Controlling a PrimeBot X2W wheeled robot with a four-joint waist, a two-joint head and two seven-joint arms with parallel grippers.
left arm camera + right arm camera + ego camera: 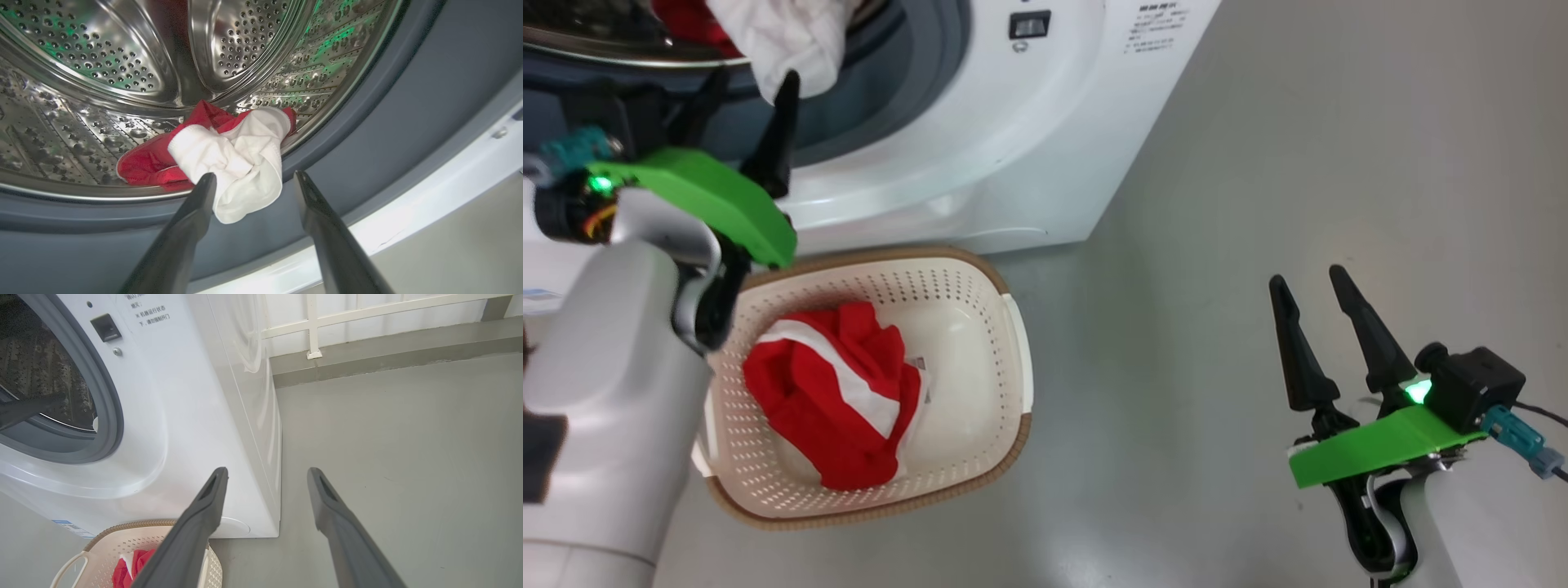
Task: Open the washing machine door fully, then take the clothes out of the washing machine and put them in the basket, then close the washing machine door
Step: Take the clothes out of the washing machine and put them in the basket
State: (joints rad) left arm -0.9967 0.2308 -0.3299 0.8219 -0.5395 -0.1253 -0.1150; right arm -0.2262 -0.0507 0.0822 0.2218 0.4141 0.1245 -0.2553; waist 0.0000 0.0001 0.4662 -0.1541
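At the far left, the left gripper reaches up to the mouth of the big white front-loading washing machine. Its two long dark fingers are spread apart and clamp nothing. Right at their tips a crumpled plain white cloth spills over the lip of the perforated steel drum onto the grey-blue rubber ring. In the left wrist view, its hanging fold drops between the two fingers. It lies up against the finger on that view's left, with a clear gap to the other. A bright red cloth lies bunched behind and beneath the white one, a little further inside the drum.

Lower down, just in front of the machine, a small cream plastic basket with perforated walls and a brown woven-look rim sits on the smooth grey floor. In the basket lies a rumpled red cloth with white bands, heaped towards the side nearest the left forearm.

Over to the right, the right gripper hangs above bare floor, well apart from the basket and the machine. Its fingers point up and are parted, with nothing between them.
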